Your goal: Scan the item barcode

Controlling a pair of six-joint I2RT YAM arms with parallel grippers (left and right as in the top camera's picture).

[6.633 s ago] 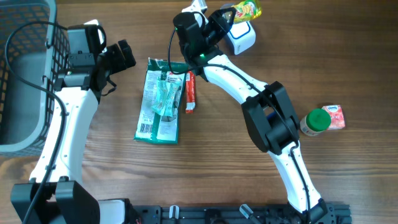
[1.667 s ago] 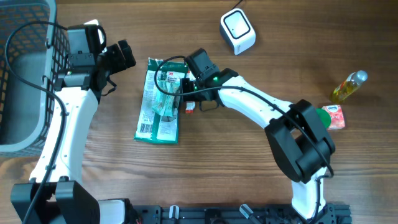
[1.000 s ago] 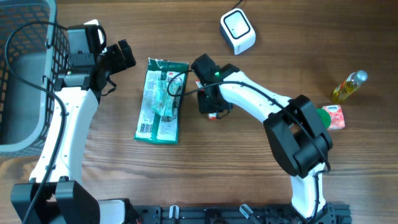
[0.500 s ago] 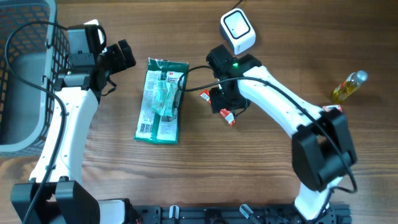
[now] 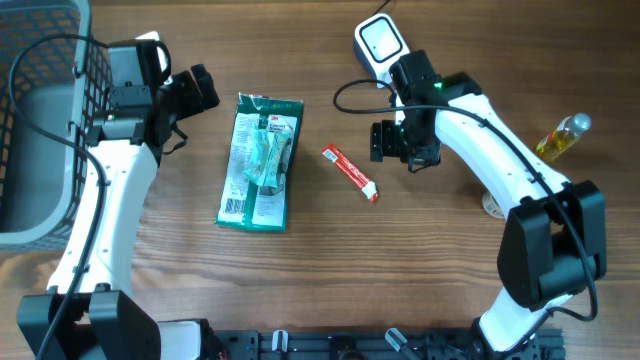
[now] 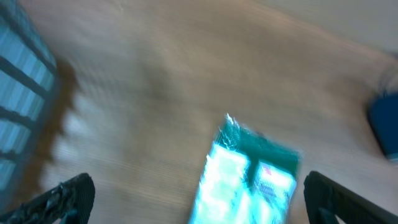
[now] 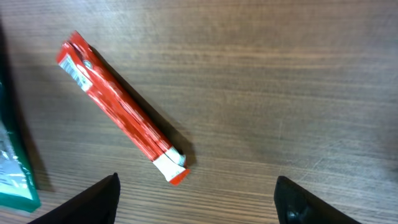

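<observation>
A red stick packet (image 5: 350,172) lies loose and diagonal on the wooden table, between the green package (image 5: 258,162) and my right gripper (image 5: 395,142). In the right wrist view the packet (image 7: 118,106) rests flat, up and left of the open right gripper (image 7: 199,205), with nothing between the fingers. The white barcode scanner (image 5: 381,45) stands at the back, just behind the right arm. My left gripper (image 5: 195,90) hovers open at the upper left of the green package (image 6: 249,180), which looks blurred in the left wrist view.
A grey wire basket (image 5: 30,120) fills the far left. A small yellow bottle (image 5: 560,138) stands at the right edge of the table. The green package's edge (image 7: 12,168) shows at the left of the right wrist view.
My right gripper carried the red packet away from the green package to the right, opened and let it drop on the table, then moved on toward the scanner. The left arm has not moved.
</observation>
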